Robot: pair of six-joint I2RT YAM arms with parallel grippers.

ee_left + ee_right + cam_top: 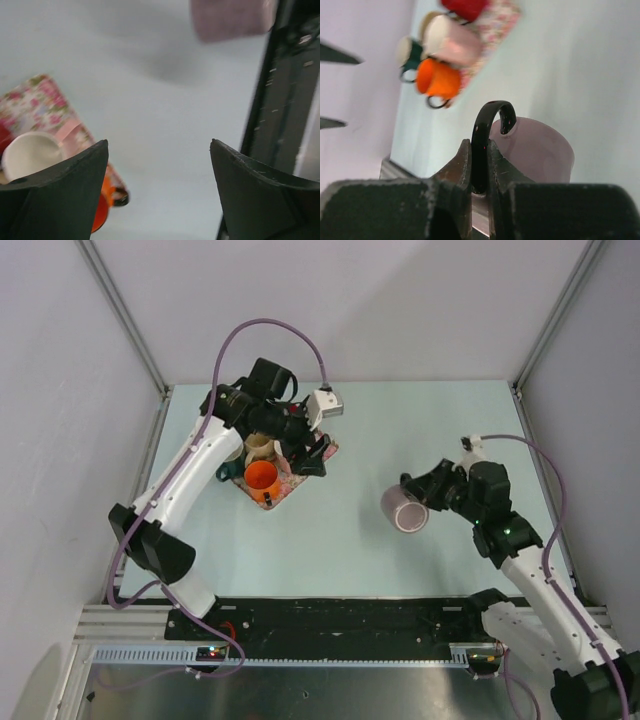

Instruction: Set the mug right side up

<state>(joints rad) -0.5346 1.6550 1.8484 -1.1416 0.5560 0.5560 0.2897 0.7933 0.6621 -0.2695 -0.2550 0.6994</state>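
Note:
The mauve mug (405, 509) with a black handle (487, 130) is held tilted on its side right of the table's middle, its base facing up and to the near right. My right gripper (425, 492) is shut on the handle; in the right wrist view its fingers (464, 162) pinch the handle with the mug body (535, 150) beyond. My left gripper (312, 452) is open and empty above the floral tray (290, 480). In the left wrist view the mug (230, 17) shows blurred at the top edge.
The floral tray at the back left holds an orange mug (261, 478), a cream mug (258, 446), a pink mug (454, 44) and a red one (465, 7). A green mug (228, 472) stands beside it. A black rail (350, 615) runs along the near edge.

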